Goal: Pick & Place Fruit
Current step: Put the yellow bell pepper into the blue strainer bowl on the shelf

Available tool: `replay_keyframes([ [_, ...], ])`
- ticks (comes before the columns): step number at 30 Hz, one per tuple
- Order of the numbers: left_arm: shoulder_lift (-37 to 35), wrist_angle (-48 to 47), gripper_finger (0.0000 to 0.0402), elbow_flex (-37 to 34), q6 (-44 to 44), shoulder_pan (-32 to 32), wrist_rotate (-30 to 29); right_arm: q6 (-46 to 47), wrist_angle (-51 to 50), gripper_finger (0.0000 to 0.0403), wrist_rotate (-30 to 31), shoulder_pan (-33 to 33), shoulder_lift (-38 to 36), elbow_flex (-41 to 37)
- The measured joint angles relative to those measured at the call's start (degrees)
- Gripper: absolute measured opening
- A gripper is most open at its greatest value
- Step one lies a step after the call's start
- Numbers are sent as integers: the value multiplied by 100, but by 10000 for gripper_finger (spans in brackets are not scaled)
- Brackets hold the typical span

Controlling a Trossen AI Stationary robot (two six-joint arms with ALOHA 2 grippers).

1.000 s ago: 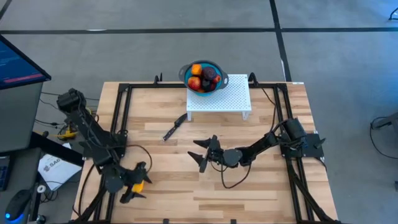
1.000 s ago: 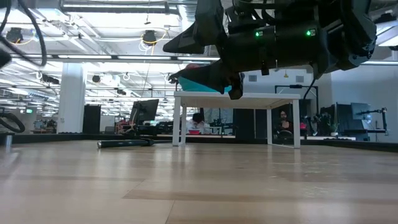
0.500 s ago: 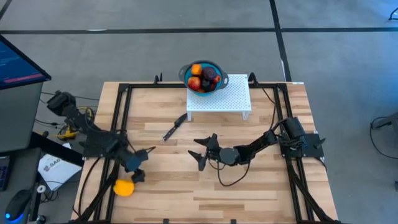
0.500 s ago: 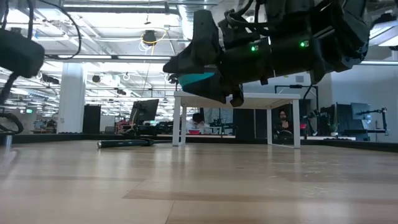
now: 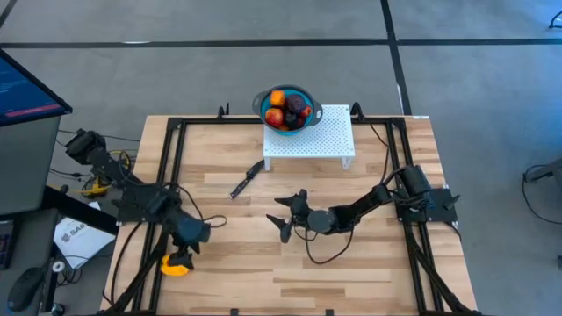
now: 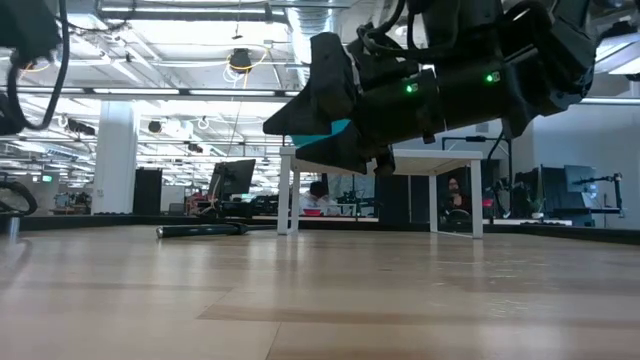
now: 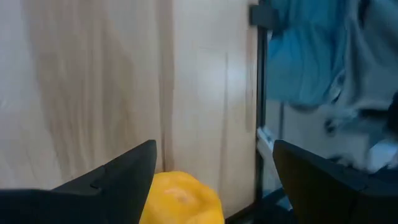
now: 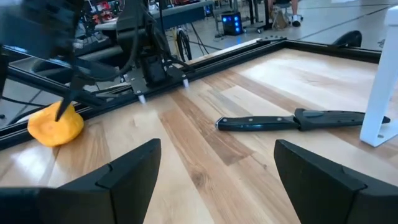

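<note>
A blocky yellow fruit [image 5: 176, 267] lies on the wood near the table's left near corner, beside the black frame rail. My left gripper [image 5: 182, 252] is open right over it; in the left wrist view the fruit [image 7: 180, 199] shows between the fingers of that gripper [image 7: 214, 149]. More fruits, red, orange and dark purple, sit in the blue bowl [image 5: 287, 107] on a white perforated stand [image 5: 312, 139]. My right gripper [image 5: 285, 218] hovers open over the table's middle, touching nothing. My left gripper stands open over the yellow fruit [image 8: 55, 126], coming at it slanting from above. Whether a fingertip [image 8: 65, 107] touches the fruit's top, I cannot tell.
A slim black knife [image 5: 247, 179] lies on the wood between the stand and the grippers, also seen in the right wrist view [image 8: 292, 120]. Black frame rails [image 5: 167, 167] run along the table's left and right sides. Bare wood lies along the near edge.
A second ago the yellow fruit was at my left gripper's fingers. It now lies on the table a little farther toward the left edge. The left gripper drew back from it toward the far side, then came back over it.
</note>
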Motion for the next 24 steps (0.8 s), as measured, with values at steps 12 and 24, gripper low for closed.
replay_keyframes([
  [12, 1146, -2193, 314, 1175, 493, -1041, -329, -12, 5, 306, 2, -89, 2, 0],
  [24, 1265, -2190, 314, 1153, -1069, -2231, -1169, -9, 43, 306, 5, -85, 4, 0],
])
